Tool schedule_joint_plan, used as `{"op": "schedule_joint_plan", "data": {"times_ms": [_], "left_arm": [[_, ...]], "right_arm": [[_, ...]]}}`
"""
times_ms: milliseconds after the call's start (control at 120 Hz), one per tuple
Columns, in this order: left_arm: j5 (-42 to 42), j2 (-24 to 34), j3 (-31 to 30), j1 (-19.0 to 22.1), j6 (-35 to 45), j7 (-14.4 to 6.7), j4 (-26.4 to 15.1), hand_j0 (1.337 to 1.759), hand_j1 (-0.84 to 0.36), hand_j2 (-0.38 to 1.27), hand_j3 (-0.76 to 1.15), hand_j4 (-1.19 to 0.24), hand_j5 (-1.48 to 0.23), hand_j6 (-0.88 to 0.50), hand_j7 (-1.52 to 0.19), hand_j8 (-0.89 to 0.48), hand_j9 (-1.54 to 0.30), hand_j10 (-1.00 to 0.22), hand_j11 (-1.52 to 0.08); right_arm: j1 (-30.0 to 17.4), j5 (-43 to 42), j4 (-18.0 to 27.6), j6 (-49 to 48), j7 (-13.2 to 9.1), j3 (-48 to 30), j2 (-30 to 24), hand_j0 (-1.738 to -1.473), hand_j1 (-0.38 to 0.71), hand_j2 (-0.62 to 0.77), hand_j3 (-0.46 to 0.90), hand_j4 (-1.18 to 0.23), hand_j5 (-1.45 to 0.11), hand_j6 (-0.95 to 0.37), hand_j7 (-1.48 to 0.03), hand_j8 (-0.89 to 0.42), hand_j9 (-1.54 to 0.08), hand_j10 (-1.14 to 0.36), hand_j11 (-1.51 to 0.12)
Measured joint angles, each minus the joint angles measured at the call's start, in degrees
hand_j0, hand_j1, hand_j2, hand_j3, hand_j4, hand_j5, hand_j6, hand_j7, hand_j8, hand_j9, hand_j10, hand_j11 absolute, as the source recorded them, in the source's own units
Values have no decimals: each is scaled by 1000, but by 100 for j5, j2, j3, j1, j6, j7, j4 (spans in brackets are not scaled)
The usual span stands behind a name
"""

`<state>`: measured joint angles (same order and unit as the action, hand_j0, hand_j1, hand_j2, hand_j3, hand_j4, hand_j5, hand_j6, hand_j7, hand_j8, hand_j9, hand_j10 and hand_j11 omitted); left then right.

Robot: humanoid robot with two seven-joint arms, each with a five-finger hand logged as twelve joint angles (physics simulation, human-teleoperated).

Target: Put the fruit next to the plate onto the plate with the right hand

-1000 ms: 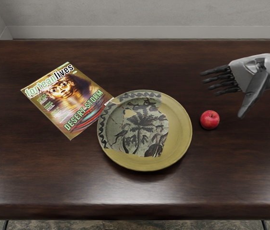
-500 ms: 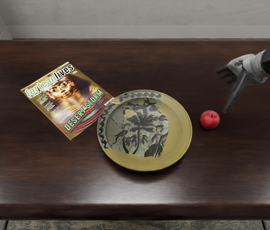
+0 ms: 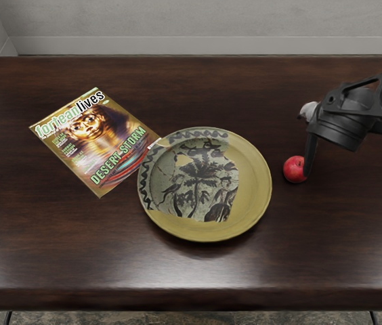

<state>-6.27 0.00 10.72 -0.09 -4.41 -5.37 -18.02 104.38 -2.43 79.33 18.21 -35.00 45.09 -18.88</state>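
A small red apple point(image 3: 293, 169) lies on the dark table just right of the olive plate point(image 3: 259, 179), which has a dark floral pattern. My right hand point(image 3: 318, 132) reaches in from the right edge and hangs over the apple, wrist turned toward the camera. One dark finger point(image 3: 309, 157) points straight down along the apple's right side, at or very near its skin. The hand holds nothing, and its other fingers are mostly hidden behind the palm. The left arm does not show.
A magazine point(image 3: 95, 141) lies flat to the left of the plate, its corner close to the plate's rim. The table point(image 3: 198, 271) ends at a front edge below and a wall runs along the back.
The right hand swung in from the upper right and dropped toward the apple, rotating from fingers stretched leftward to pointing down. The apple, plate and magazine have not moved.
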Motion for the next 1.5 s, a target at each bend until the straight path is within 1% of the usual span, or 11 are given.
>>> {"op": "schedule_joint_plan", "data": {"times_ms": [133, 250, 550, 808, 958, 1175, 1358, 1408, 1450, 1475, 1500], "left_arm": [[0, 0, 0, 0, 1, 0, 0, 1658, 339, 1, 0, -8, -11, -8, -11, -8, -11, -8, -11], [1, 0, 0, 0, 1, 1, 0, 1658, 339, 1, 0, -8, -11, -8, -11, -8, -11, -8, -11], [1, 0, 0, 0, 2, -1, 0, 1658, 339, 1, 0, -8, -11, -8, -11, -8, -11, -8, -11], [0, 0, 0, 0, 1, -1, 0, 1658, 339, 1, 0, -8, -11, -8, -11, -8, -11, -8, -11], [1, 0, 0, 0, 1, 0, 0, 1658, 339, 1, 0, -8, -11, -8, -11, -8, -11, -8, -11], [2, 0, 0, 0, 1, 1, 0, 1658, 339, 1, 0, -8, -11, -8, -11, -8, -11, -8, -11], [1, 0, 0, 0, 1, 0, 0, 1658, 339, 1, 0, -8, -11, -8, -11, -8, -11, -8, -11], [0, 0, 0, 0, -1, 0, 0, 1658, 339, 1, 0, -8, -11, -8, -11, -8, -11, -8, -11], [0, 0, 0, 0, -1, -1, 0, 1658, 339, 1, 0, -8, -11, -8, -11, -8, -11, -8, -11], [-1, 0, 0, 0, 0, 0, 0, 1658, 339, 1, 0, -8, -11, -8, -11, -8, -11, -8, -11], [-1, 0, 0, 0, 0, 0, 0, 1658, 339, 1, 0, -8, -11, -8, -11, -8, -11, -8, -11]], "right_arm": [[-345, -137, 3, 272, 0, -53, 96, -1658, -199, -24, 0, -126, -163, -127, -162, -126, -163, -126, -162], [-531, -230, 4, 394, 0, -70, 161, -1658, -153, -32, 0, -165, -213, -166, -213, -165, -213, -165, -213], [-738, -282, -4, 524, 0, -231, 269, -1658, -48, -50, 0, -252, -327, -253, -327, -253, -327, -252, -327], [-897, -297, -5, 1348, 0, -170, 327, -1658, -34, -52, 0, -264, -342, -264, -342, -264, -342, -264, -342], [-988, -311, -2, 1439, 0, -121, 366, -1658, -35, -52, 0, -262, -340, -263, -340, -263, -340, -262, -340], [-994, -318, -5, 1451, 0, -128, 480, -1658, -28, -53, 0, -269, -349, -269, -349, -269, -349, -269, -349], [-969, -319, -5, 1443, 0, -115, 481, -1658, 14, -60, 0, -303, -394, -304, -394, -304, -394, -303, -394], [-975, -319, -4, 1440, 0, -112, 477, -1658, 54, -67, 0, -337, -438, -338, -437, -337, -438, -337, -437], [-997, -332, -4, 1441, 0, -94, 484, -1658, 146, -82, 0, -414, -537, -414, -537, -414, -537, -414, -537], [-1015, -346, -5, 1438, 0, -83, 487, -1657, 191, -67, 0, -464, -610, -467, -606, -464, -609, -464, -609], [-1034, -366, -10, 1438, -1, -89, 476, -1656, 219, -34, -1, -511, -671, -444, -667, -463, -673, -510, -673]]}}
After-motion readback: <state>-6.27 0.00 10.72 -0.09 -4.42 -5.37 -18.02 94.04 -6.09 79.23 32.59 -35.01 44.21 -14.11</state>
